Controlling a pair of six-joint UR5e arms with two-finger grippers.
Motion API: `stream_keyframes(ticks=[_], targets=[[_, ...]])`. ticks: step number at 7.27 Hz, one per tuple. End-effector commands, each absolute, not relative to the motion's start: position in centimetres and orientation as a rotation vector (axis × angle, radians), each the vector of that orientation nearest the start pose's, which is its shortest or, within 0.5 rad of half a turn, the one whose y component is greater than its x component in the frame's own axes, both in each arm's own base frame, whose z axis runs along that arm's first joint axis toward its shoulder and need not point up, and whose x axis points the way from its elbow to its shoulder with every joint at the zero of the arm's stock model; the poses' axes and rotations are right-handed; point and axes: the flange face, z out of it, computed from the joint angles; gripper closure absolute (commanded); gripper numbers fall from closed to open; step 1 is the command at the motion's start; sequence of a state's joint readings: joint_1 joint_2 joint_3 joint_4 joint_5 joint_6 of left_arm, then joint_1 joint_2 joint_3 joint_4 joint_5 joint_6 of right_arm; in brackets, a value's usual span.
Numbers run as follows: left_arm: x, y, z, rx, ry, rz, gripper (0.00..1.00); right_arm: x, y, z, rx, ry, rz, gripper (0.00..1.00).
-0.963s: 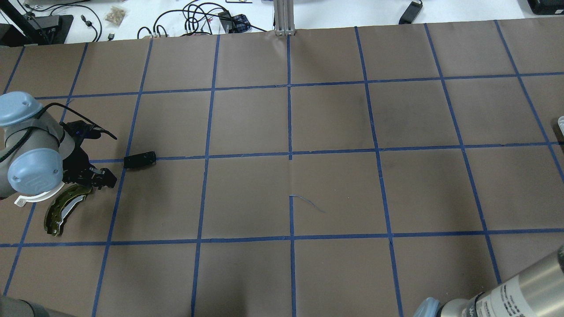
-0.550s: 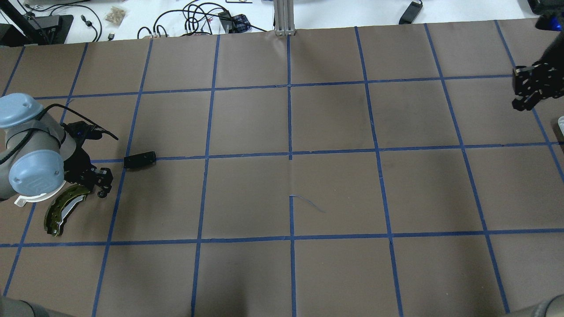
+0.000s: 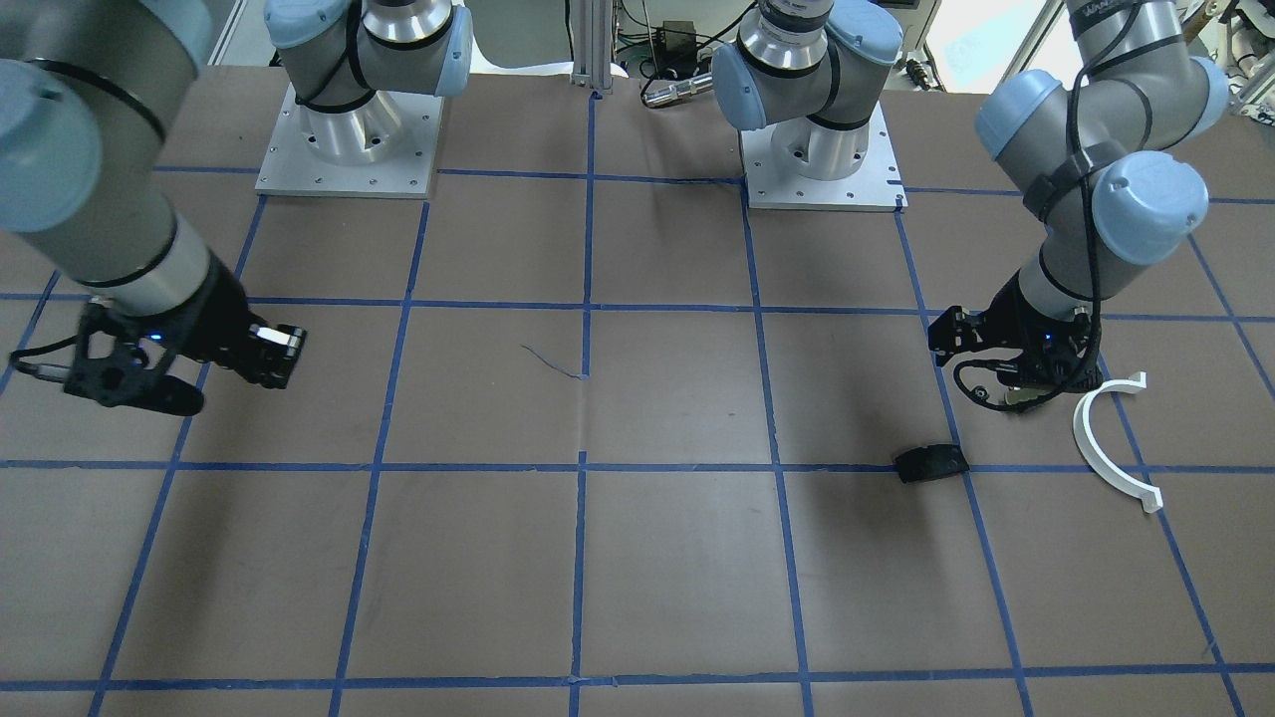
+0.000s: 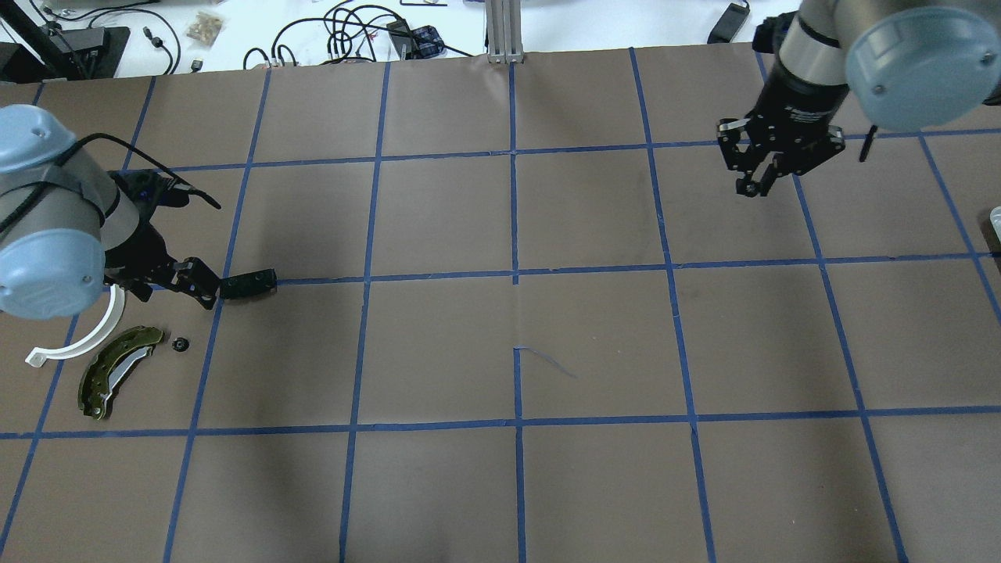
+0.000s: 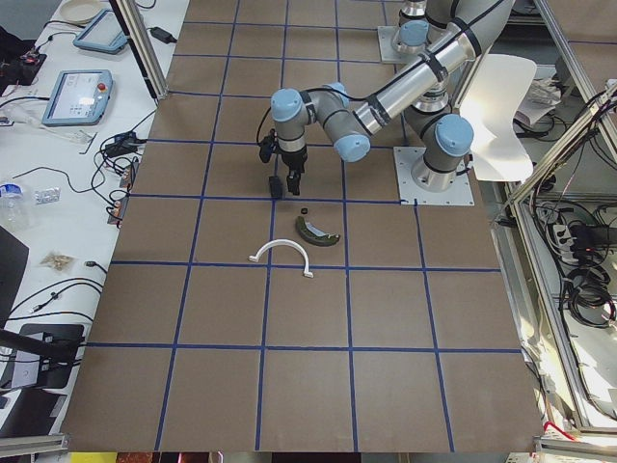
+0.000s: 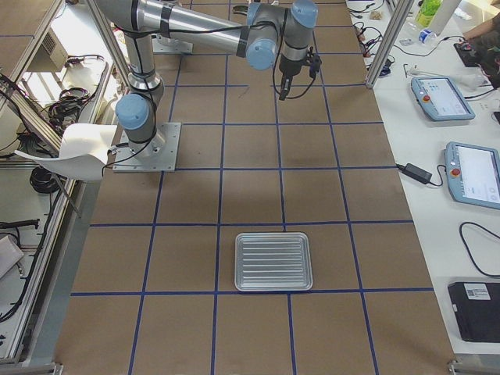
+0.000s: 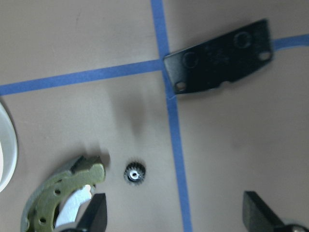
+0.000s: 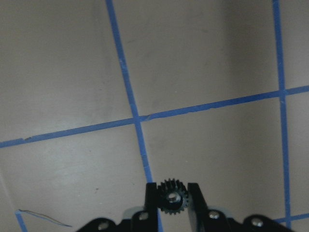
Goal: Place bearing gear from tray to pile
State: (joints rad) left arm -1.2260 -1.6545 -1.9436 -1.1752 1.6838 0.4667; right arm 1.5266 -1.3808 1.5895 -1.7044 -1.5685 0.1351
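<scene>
My right gripper [image 8: 170, 212] is shut on a small black bearing gear [image 8: 170, 199] and holds it above the table's far right part [image 4: 752, 188]; it also shows in the front view [image 3: 284, 357]. My left gripper [image 7: 178, 217] is open and empty over the pile [image 4: 202, 285]. The pile holds an olive-green brake shoe [image 4: 117, 371], a white half-ring [image 4: 86, 336], a flat black plate [image 4: 248, 283] and a second small black gear [image 4: 181, 344]. That gear lies loose [image 7: 133, 172] just right of the brake shoe's tip [image 7: 58, 198].
The ridged metal tray [image 6: 273, 260] lies at the table's right end; only its edge [image 4: 995, 219] shows in the overhead view. Brown paper with a blue tape grid covers the table. Cables and devices lie beyond the far edge.
My left gripper has drawn back from the brake shoe and left a small gear on the table. My right arm has swung into view and moved left with its gear.
</scene>
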Motion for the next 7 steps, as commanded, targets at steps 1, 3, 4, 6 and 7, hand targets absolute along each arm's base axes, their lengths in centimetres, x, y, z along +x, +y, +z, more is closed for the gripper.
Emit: stream_keyframes(ticks=[1,3,4,6,7], targets=[[-4.3,-49.7,40.1,0.094,3.116,0.139,0.0,20.0,-54.8,36.5,0.238,3.087,0.1,1.0],[-11.7,-49.7,45.7,0.05,3.124,0.066,0.0,26.3,-52.5,33.1,0.308,3.019,0.082,1.0],[-14.3,-50.0,47.4,0.086,3.126,0.06,0.0,28.7,-51.0,31.2,0.301,2.989,0.068,1.0],[-15.3,-48.6,48.9,0.139,3.12,0.026,0.0,33.7,-47.5,26.4,0.247,2.99,0.072,1.0],[-15.4,-48.3,49.1,0.137,3.122,0.0,0.0,34.7,-46.9,25.4,0.247,2.998,0.099,1.0]])
